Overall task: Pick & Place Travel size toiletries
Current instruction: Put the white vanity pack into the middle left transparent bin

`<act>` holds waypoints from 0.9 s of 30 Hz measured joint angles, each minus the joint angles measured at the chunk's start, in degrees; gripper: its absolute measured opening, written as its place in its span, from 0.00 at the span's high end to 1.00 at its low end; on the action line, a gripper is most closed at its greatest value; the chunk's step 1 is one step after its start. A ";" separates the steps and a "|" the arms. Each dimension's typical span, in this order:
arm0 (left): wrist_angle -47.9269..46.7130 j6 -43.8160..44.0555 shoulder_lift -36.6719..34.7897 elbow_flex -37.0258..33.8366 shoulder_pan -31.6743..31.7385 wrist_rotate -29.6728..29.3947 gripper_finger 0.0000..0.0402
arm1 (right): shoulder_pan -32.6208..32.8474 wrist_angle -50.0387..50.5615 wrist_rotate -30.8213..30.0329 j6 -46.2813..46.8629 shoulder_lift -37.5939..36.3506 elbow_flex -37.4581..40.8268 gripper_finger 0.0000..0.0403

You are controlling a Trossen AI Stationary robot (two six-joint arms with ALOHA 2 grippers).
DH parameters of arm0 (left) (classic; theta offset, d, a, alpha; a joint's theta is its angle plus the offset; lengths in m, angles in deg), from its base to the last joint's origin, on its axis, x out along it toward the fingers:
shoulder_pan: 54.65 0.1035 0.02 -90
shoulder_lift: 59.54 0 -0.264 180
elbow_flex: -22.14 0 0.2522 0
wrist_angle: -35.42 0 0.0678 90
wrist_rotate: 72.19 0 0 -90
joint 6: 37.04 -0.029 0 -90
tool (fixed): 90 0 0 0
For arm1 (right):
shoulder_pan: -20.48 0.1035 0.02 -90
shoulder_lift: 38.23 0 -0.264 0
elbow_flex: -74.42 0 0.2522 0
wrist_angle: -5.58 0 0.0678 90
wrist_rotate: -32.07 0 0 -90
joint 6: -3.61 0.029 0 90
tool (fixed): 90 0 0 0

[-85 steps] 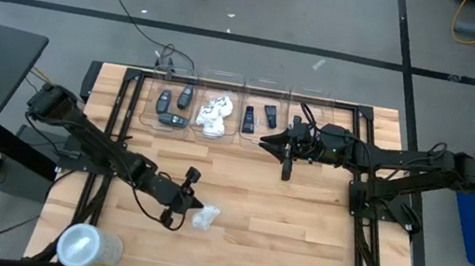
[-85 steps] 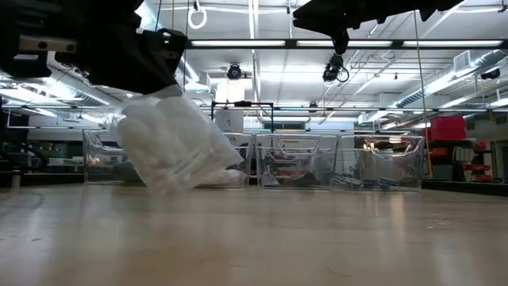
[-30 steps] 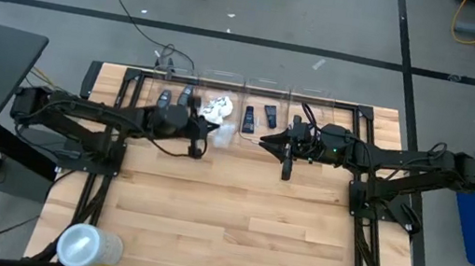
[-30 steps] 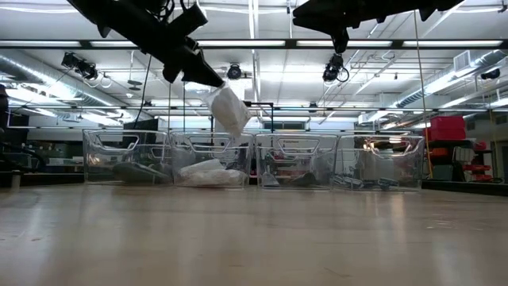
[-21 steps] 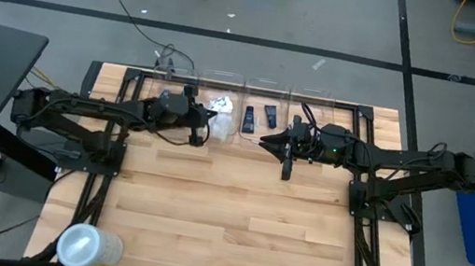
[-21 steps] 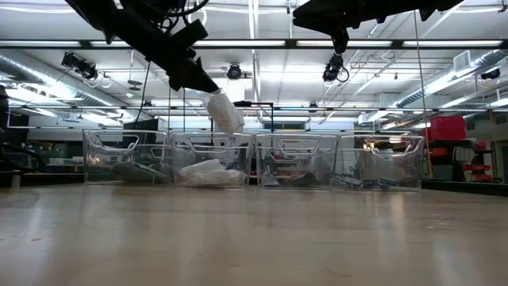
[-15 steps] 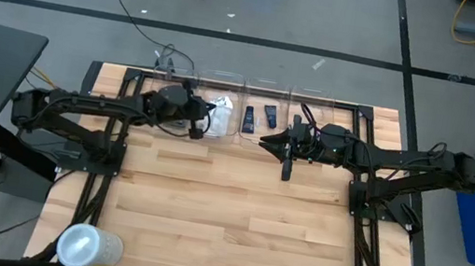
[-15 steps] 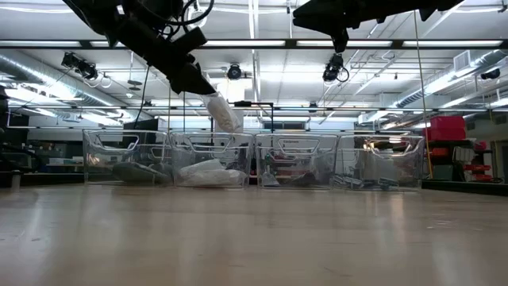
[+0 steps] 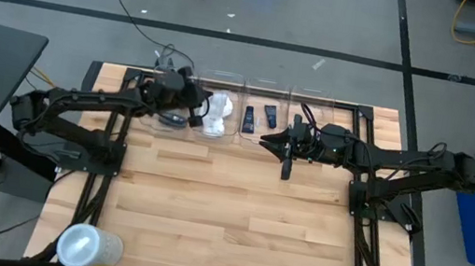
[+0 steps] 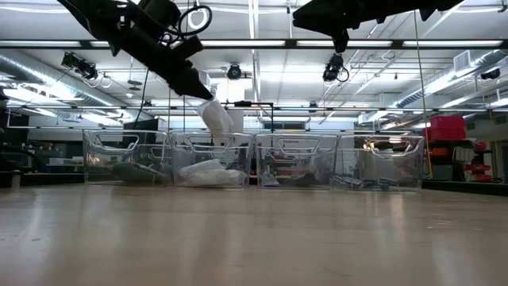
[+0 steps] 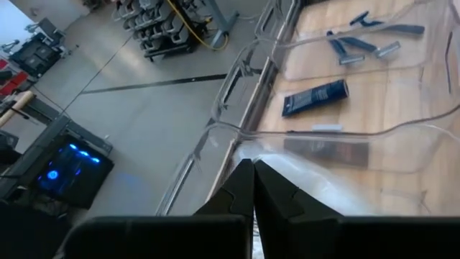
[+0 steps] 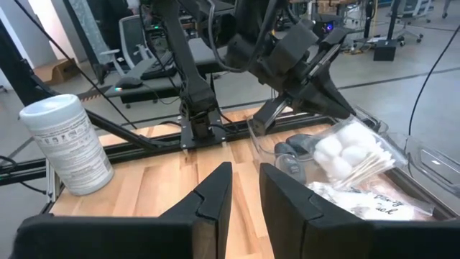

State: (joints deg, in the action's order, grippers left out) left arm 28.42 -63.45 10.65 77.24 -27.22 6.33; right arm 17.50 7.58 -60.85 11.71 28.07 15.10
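A white crinkly packet (image 10: pixel 216 119) is held clenched in the left gripper (image 9: pixel 201 105) above the row of clear bins (image 10: pixel 295 161) at the far edge of the wooden counter (image 9: pixel 236 208). In the low view the packet hangs tilted from the fingertips, its lower end at about the rim of the second bin from the left, where other white packets (image 10: pixel 205 171) are already piled. In the right wrist view cotton balls and swabs can be made out inside the held packet (image 12: pixel 352 155).

From above, dark grey oval cases (image 9: pixel 172 120) are seen in the leftmost bin, largely covered by the left arm, and small black tubes (image 9: pixel 260 116) lie in the third bin. In the left wrist view a black tube (image 11: pixel 315 98) and thin blue razors (image 11: pixel 359 47) are visible in the bins beyond the closed fingers (image 11: pixel 241 187).

The right gripper (image 9: pixel 264 140) is held in the air just beside the bins, near the third one, its jaws slightly parted and nothing between them.

A large translucent round container (image 9: pixel 89 247) lies near the front left corner of the counter, well apart from the bins.
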 joint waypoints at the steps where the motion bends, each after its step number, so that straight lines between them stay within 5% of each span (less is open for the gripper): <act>1: 0.36 -0.01 0.00 0.00 0.34 0.50 0.99 | 0.01 0.00 0.00 0.01 0.01 0.00 0.80; 27: 1.23 0.75 0.26 0.00 1.82 3.69 0.88 | 0.02 0.00 -0.02 0.01 -0.01 0.00 0.80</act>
State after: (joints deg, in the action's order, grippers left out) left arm 29.65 -62.70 10.92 77.24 -25.40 10.02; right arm 17.52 7.58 -60.87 11.71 28.06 15.10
